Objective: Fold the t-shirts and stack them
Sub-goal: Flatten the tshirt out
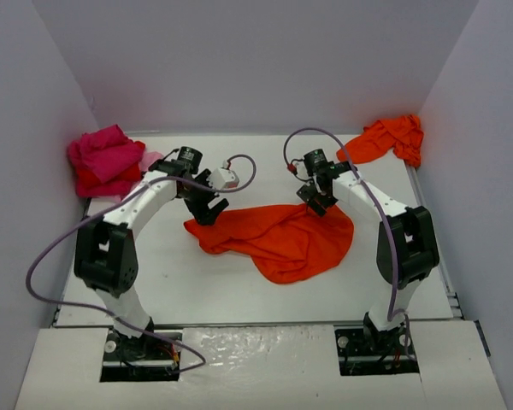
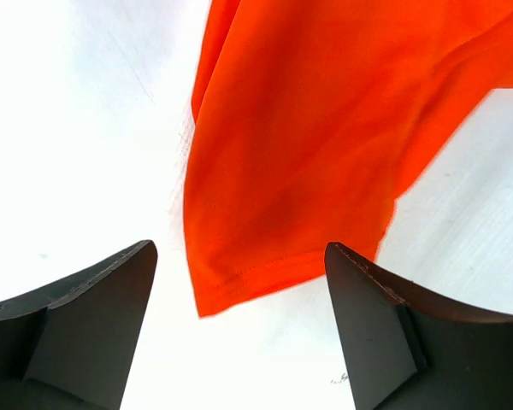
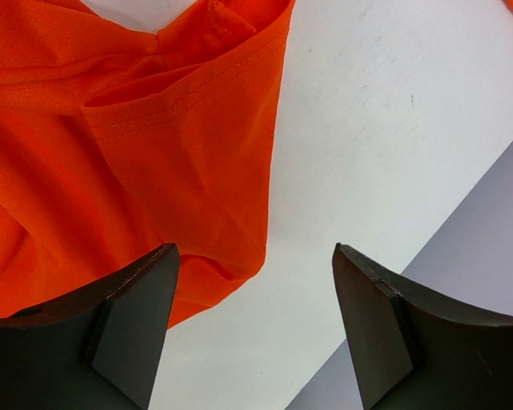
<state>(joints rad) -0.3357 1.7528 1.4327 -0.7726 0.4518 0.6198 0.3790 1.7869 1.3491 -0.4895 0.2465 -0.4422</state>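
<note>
1. A heap of magenta, red and pink t-shirts (image 1: 107, 161) sits at the table's (image 1: 197, 282) far left corner.
2. The left gripper (image 1: 207, 207), jaws spread and gripping nothing, hangs over the left end of the spread orange t-shirt (image 1: 282, 239) mid-table.
3. The right gripper (image 1: 318, 198), jaws likewise apart and empty, hovers at that shirt's right edge.
4. A crumpled orange t-shirt (image 1: 385, 139) lies far right.

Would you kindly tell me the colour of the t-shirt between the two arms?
The cloth t-shirt is plain bright orange-red; top external view shows it best.
</note>
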